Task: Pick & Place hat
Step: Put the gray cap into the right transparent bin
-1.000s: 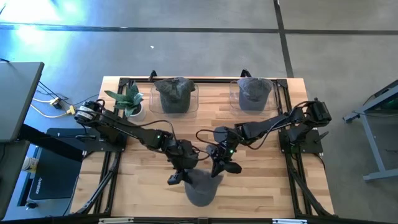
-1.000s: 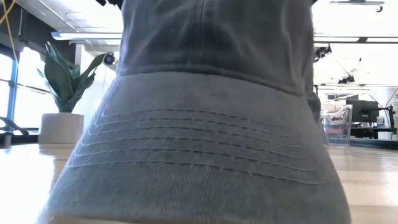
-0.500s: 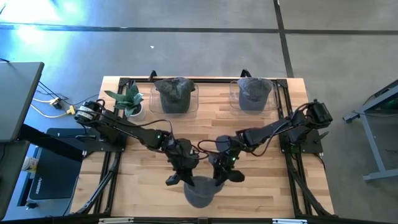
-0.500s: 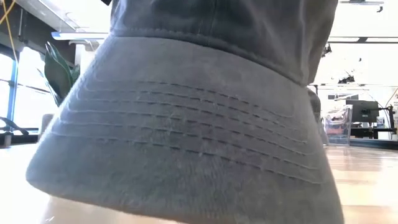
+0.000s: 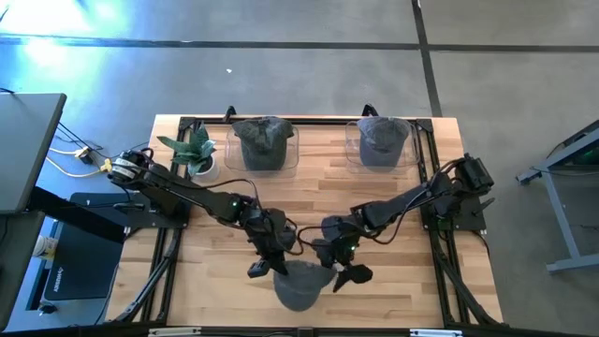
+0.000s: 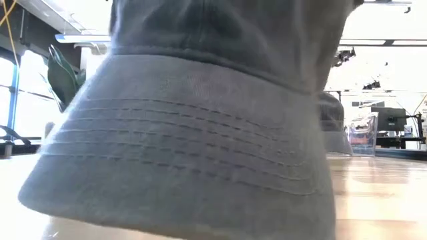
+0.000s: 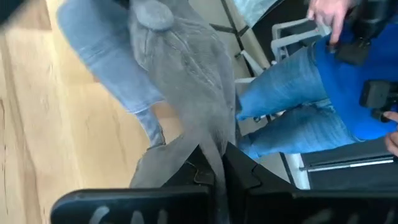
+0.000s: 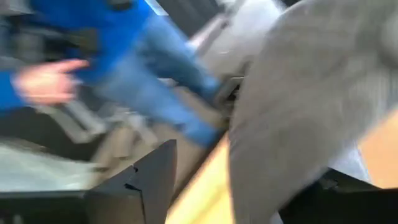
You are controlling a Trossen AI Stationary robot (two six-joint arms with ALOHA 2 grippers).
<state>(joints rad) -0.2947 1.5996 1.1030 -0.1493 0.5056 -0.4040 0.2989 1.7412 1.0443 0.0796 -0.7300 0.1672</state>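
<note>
A grey cap, the hat (image 5: 299, 285), is near the table's front edge at the middle, and its brim (image 6: 180, 167) fills the low view. My left gripper (image 5: 270, 266) is at the hat's left side, shut on its cloth. My right gripper (image 5: 344, 273) stands open at the hat's right side. In the right wrist view its fingers (image 8: 146, 183) are spread, with the hat's crown (image 8: 298, 99) between them. My left gripper pinches a gathered fold of the crown's cloth (image 7: 211, 140) between its two fingers, below the top button (image 7: 152, 12), coming from the table's left side and slanting down. The brim's front edge (image 6: 167, 217) stands above the table. My right gripper: I cannot tell whether it touches the hat.
Two more grey caps sit on clear stands at the far edge (image 5: 263, 140) (image 5: 382, 139). A potted plant (image 5: 195, 154) stands at the far left. A person in jeans and a blue top (image 7: 323, 93) stands just beyond the near edge.
My left gripper has shut on the hat's left side. My right gripper has opened, let go of the hat and gone toward the near right. The hat has shifted a little to the left, and its brim has tipped up off the table.
</note>
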